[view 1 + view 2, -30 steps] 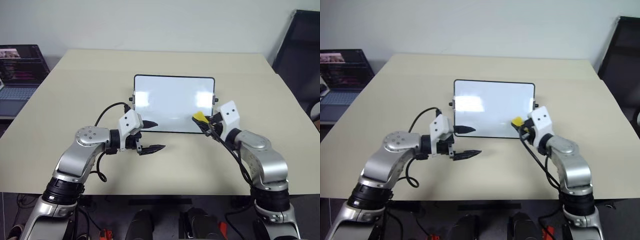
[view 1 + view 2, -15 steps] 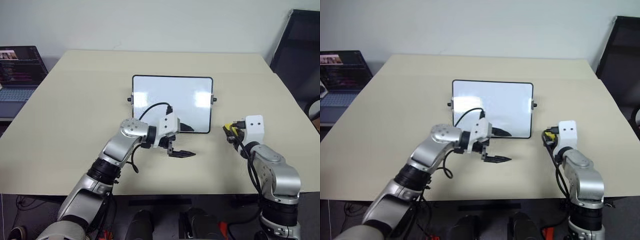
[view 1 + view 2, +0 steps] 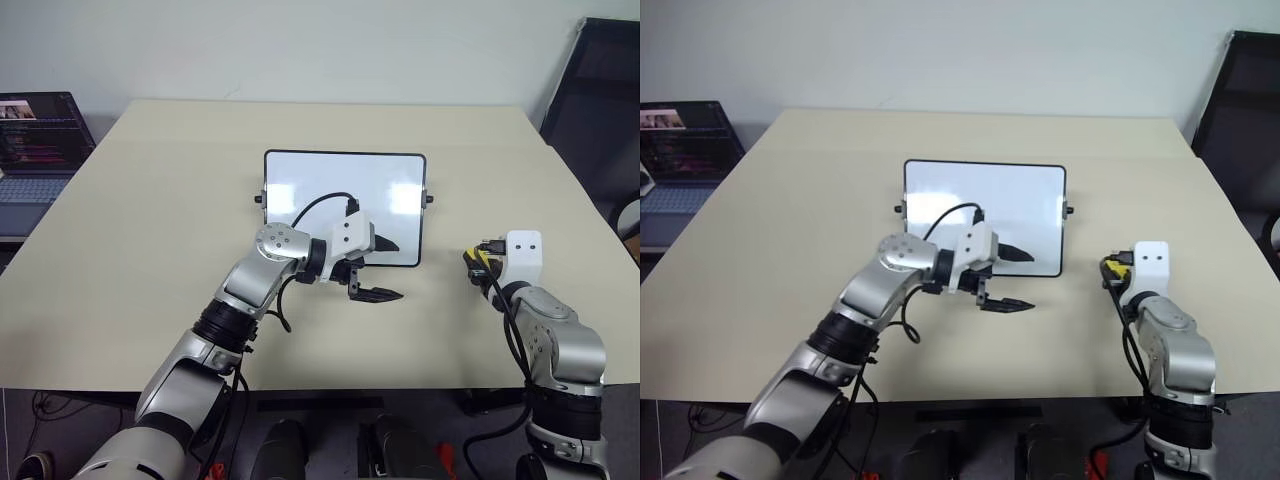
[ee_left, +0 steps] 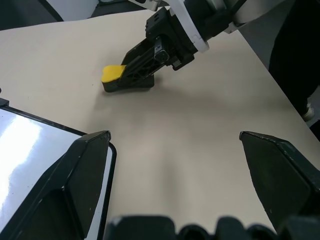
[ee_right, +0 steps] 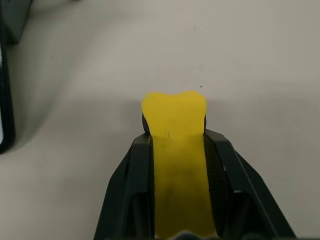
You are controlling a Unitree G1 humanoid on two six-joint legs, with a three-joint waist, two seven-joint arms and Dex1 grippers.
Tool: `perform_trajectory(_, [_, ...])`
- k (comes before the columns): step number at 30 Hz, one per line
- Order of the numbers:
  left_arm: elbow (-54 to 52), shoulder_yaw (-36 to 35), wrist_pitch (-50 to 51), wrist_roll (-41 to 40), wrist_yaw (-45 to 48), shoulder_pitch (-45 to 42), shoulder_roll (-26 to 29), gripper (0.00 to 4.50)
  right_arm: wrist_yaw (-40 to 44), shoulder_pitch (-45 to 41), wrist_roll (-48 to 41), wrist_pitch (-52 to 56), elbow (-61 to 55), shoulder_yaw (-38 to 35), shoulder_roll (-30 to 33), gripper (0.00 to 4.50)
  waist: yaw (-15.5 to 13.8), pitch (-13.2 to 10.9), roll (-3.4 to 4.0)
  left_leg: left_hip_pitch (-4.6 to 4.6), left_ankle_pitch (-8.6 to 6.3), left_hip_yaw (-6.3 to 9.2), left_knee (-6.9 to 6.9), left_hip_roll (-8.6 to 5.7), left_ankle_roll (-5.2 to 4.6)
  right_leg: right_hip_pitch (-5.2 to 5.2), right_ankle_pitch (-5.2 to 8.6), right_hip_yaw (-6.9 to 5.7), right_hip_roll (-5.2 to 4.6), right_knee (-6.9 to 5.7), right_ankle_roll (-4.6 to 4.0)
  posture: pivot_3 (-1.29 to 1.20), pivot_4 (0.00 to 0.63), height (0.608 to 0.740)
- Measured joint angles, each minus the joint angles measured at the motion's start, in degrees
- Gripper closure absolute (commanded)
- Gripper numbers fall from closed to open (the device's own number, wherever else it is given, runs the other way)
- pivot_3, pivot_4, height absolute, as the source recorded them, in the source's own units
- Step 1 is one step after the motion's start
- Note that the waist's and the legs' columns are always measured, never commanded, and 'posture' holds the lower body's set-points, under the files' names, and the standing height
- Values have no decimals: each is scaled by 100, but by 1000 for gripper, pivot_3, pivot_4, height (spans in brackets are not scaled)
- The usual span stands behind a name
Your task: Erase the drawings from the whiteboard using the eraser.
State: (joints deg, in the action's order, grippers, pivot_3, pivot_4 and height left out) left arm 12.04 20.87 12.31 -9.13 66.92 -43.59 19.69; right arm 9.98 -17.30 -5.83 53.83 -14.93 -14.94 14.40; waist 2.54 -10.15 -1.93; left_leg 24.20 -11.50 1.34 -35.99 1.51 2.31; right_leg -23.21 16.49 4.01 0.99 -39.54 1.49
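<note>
The whiteboard (image 3: 330, 190) stands in the middle of the table, and the part of its surface I see is plain white. The drawings are out of view. My left gripper (image 3: 390, 270) hovers open over the board's near right corner, its arm crossing in front of the board. In the left wrist view, its fingers (image 4: 87, 165) stand wide apart over that corner of the whiteboard (image 4: 30, 155). My right gripper (image 3: 476, 264) is to the right of the board, low over the table, shut on the yellow eraser (image 5: 175, 120). The eraser (image 4: 114, 74) pokes out past the fingertips.
The beige table (image 3: 150, 220) has bare room on both sides of the board and in front of it. An open laptop (image 3: 35, 140) sits on a lower surface at the far left. A dark chair (image 3: 600, 90) stands at the back right.
My right gripper carried the eraser off the board's near right corner, rightwards and down to the table. My left arm swung right, from the board's left corner to its right one.
</note>
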Motion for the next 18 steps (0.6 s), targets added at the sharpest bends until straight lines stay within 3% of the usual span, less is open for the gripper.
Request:
perform_trajectory(9, [-32, -20, 107, 5, -8, 38, 40, 0, -4, -35, -100, -329, 248, 0, 51, 113, 3, 0, 0, 0, 0, 0, 0, 1, 0, 0, 0, 0, 0, -1, 0, 0, 150, 740])
perform_trajectory(15, [-34, -283, 126, -15, -168, 51, 81, 0, 14, -93, -217, -579, 258, 1, 63, 17, 5, 0, 0, 0, 0, 0, 0, 1, 0, 0, 0, 1, 0, -1, 0, 0, 150, 740])
perform_trajectory(18, [-113, -729, 174, -141, -556, 201, 154, 0, 197, 34, -338, -732, -301, 42, 194, 17, 12, -1, 2, 0, 0, 4, 2, 6, 0, -1, 0, -1, 0, -1, 0, 0, 150, 740])
